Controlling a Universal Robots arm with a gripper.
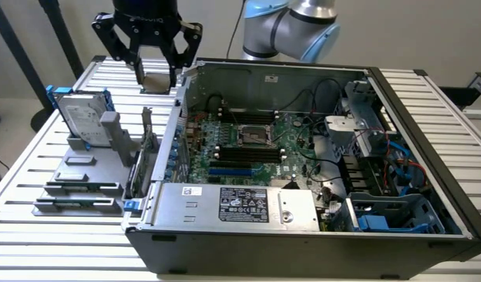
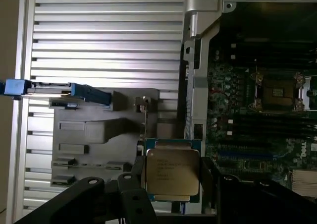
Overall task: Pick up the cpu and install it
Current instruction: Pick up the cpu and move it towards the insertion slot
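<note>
The gripper [image 1: 156,78] grasps the cpu [image 2: 172,170] by two opposite edges, hanging above the slatted table [image 1: 60,235] just outside the corner of the open computer case [image 1: 303,247]; that edge hold probably leaves the underside free for the socket [image 1: 254,136]; the underside is hidden, and its lettering cannot be read
</note>
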